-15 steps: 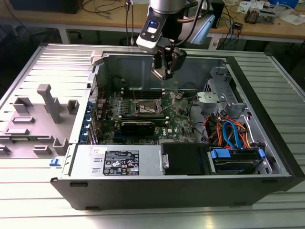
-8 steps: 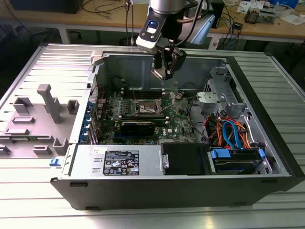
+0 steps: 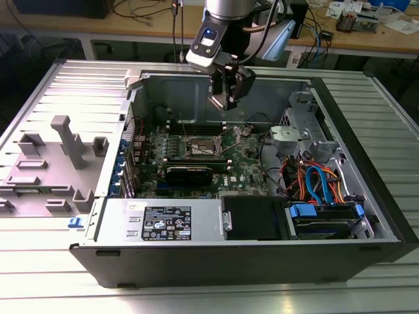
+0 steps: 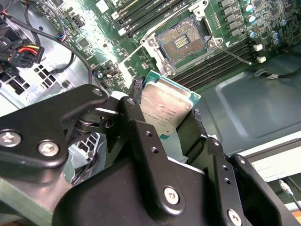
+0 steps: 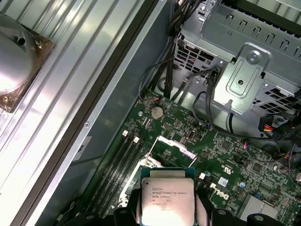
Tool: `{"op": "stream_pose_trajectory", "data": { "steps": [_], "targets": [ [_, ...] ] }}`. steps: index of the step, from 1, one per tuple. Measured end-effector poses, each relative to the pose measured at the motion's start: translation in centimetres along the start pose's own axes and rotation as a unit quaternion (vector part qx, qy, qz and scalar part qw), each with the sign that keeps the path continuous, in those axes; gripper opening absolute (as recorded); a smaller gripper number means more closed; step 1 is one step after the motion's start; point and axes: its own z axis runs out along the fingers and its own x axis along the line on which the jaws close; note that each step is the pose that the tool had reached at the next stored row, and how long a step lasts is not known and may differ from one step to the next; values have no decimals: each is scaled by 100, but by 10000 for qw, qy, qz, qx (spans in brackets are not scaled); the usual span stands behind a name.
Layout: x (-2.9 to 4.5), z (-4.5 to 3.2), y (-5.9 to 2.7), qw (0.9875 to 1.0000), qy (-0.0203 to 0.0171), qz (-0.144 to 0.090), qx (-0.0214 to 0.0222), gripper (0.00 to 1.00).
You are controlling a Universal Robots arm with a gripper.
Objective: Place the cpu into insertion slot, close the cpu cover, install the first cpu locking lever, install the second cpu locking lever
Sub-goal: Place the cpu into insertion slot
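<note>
The tool (image 3: pixel 227 99) pinched the cpu (image 4: pixel 167 107) by two opposite edges, holding it in the air, well apart from the bare, open slot (image 4: pixel 181 43) below and ahead of it, so none of the four steps was done yet

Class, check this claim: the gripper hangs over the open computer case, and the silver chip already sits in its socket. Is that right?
Not quite. The chip is not in the socket: the second wrist view shows it held between the fingers of the gripper, with the socket empty. The gripper does hang over the open computer case.
</note>
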Motion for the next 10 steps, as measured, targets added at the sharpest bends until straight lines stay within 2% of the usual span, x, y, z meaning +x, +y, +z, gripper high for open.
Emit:
{"op": "stream_pose_trajectory", "data": {
  "steps": [10],
  "targets": [
    [-2, 9, -2, 10000, -6, 82, 0, 55]
  ]
}}
